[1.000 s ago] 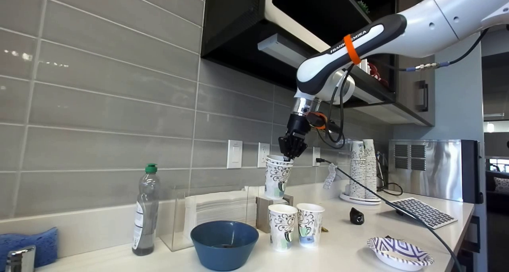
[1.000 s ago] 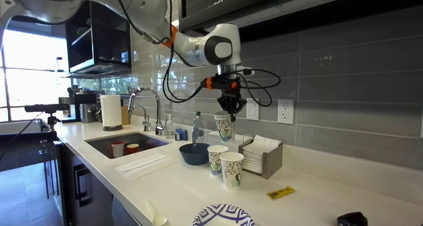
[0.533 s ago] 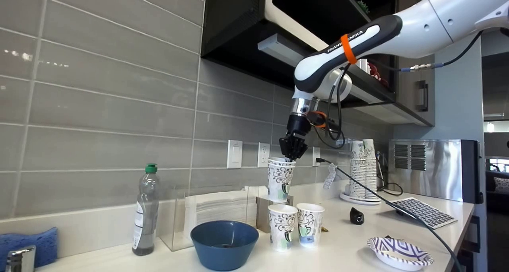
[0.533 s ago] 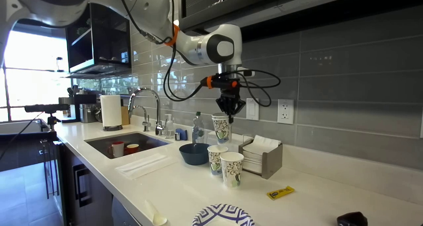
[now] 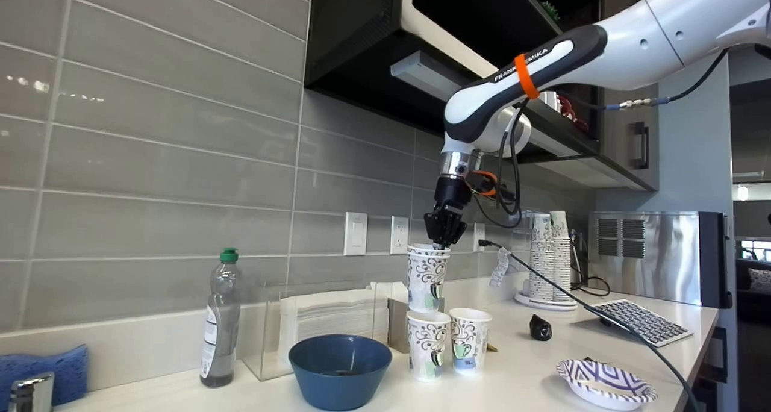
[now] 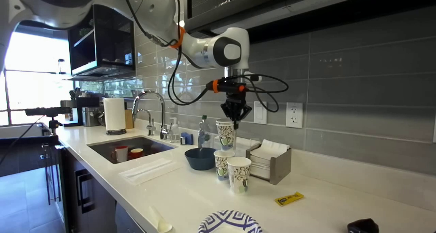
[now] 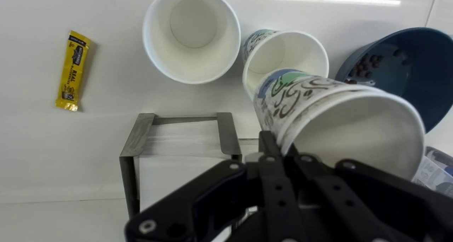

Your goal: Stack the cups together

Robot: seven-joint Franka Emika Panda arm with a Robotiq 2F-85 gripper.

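While the tool (image 7: 280, 147) pinches the nested cups (image 5: 426, 282) by their rim just over a standing cup (image 5: 429, 349) on the bench (image 5: 518, 364), nesting step judged in hand. Next: centre, lower straight in. Further cup (image 5: 470, 343) just beside.

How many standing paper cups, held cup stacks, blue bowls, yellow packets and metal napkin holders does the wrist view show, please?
Standing paper cups: 2
Held cup stack: 1
Blue bowl: 1
Yellow packet: 1
Metal napkin holder: 1
Total: 6, counting the stack as one
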